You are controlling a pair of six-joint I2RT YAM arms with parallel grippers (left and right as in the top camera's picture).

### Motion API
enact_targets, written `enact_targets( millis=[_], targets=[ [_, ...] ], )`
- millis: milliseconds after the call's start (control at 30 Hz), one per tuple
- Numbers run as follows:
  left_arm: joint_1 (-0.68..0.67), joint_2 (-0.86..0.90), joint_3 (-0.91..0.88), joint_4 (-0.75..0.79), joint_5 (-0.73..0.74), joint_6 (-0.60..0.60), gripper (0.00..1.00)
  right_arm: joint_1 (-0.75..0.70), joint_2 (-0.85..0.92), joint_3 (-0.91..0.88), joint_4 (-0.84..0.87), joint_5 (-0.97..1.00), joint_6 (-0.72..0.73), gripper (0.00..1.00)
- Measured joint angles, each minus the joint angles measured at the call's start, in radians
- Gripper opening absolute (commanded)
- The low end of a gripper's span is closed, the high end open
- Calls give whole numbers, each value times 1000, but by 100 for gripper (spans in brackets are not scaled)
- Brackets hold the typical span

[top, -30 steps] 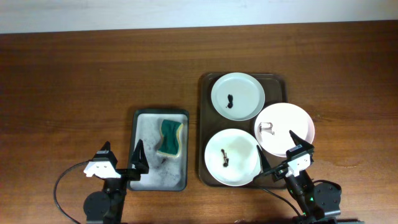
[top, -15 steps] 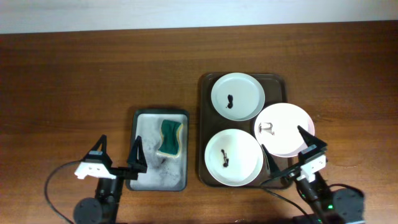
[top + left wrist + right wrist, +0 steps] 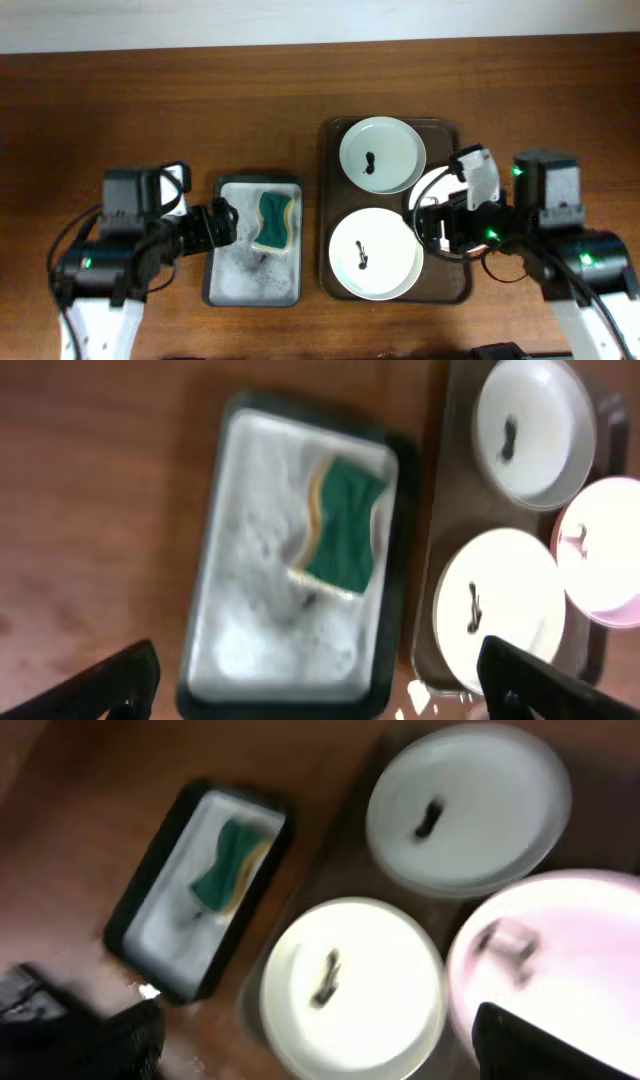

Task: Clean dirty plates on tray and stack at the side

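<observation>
- Plates, 3 in all, lie side by side on the dark brown tray. A greenish plate is at the far end and a white plate at the near end. A pink plate is at the right edge, partly hidden under the right arm.
- Each plate shows a small dark or greyish mark.
- The left gripper hangs above the grey tray, its 2 fingers spread wide and touching nothing.
- The right gripper hangs above the white and pink plates, its fingers also wide apart and empty.
- A green sponge lies in the grey tray, which sits just left of the brown tray.
- Both trays rest on the wood tabletop.
</observation>
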State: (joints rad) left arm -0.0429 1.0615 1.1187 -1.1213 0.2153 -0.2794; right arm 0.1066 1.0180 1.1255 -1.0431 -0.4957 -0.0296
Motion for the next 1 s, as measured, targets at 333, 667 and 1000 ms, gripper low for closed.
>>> enact_targets(
  millis=[333, 667, 1000],
  targets=[
    [-205, 211, 2, -27, -121, 53, 99, 0, 188, -432, 164, 118, 295, 48],
    [-205, 288, 2, 56, -168, 56, 89, 0, 355, -565, 528, 190, 338, 4],
    [-213, 431, 2, 105, -168, 56, 86, 0, 365, -566, 542, 209, 410, 4]
  ],
)
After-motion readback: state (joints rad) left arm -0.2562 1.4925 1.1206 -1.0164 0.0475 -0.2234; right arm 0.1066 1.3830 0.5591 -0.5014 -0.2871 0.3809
